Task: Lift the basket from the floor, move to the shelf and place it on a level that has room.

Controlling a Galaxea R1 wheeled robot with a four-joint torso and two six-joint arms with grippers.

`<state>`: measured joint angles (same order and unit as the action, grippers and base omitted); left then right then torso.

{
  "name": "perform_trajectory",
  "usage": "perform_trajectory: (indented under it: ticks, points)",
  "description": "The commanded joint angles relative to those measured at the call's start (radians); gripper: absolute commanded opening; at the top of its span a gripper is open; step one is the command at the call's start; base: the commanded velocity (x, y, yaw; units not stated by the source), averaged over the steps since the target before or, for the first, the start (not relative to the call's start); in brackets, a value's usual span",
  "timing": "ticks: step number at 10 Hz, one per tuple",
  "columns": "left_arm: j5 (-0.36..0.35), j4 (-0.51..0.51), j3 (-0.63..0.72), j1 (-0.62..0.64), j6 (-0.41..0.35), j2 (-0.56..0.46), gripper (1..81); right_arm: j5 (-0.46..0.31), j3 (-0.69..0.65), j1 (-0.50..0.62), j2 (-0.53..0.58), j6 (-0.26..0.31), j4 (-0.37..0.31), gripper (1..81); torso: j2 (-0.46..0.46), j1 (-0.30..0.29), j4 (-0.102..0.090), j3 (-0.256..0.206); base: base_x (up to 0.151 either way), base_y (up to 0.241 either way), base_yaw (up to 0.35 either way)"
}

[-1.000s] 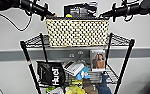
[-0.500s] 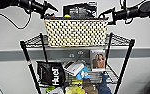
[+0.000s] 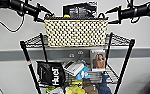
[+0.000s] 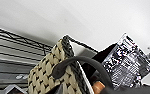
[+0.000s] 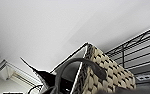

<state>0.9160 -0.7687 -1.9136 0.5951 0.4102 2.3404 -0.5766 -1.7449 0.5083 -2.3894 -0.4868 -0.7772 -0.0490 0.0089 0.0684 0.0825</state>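
Woven basket (image 3: 76, 32) on rack's top tier (image 3: 121, 40); stiff-sided, loaded, likely moderate weight. Grab end loop handles (image 4: 78, 62). Left gripper (image 3: 44, 15), right gripper (image 3: 111, 15) fingers apart.

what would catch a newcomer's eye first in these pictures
The woven basket sits on the top level of the black wire shelf, against a pale wall. A gripper flanks each end: the left gripper and the right gripper, both open. Below, a lower level is crowded with bags and packets.

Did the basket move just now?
No. The basket sits at the same spot on the shelf's top level, between the same posts.
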Motion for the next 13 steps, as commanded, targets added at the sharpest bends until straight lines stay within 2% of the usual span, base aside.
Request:
perform_trajectory:
  ticks: [1,4,6,9,13]
  points:
    - [0.023,-0.004,0.074,0.188,-0.011,-0.065,81.1,0.0,0.077,0.203,0.086,-0.001,-0.039,81.1,0.0,0.0,0.0,0.0,0.0,0.0,0.0]
    - [0.059,0.0,0.128,0.216,-0.011,-0.165,81.1,-0.012,0.154,0.235,0.199,-0.003,-0.045,81.1,0.0,0.0,0.0,0.0,0.0,0.0,0.0]
    - [0.081,0.006,0.209,0.217,-0.03,-0.292,81.1,-0.055,0.237,0.218,0.319,-0.004,-0.034,81.1,0.0,0.0,0.0,0.0,0.0,0.0,0.0]
    - [0.124,0.063,0.312,0.217,-0.03,-0.436,81.1,-0.097,0.291,0.184,0.453,-0.003,-0.002,81.1,0.0,0.0,0.0,0.0,0.0,0.0,0.0]
    - [0.176,0.164,0.358,0.165,-0.03,-0.562,81.1,-0.161,0.303,0.111,0.548,-0.003,0.059,81.1,0.0,-0.001,0.0,-0.001,0.0,0.0,0.0]
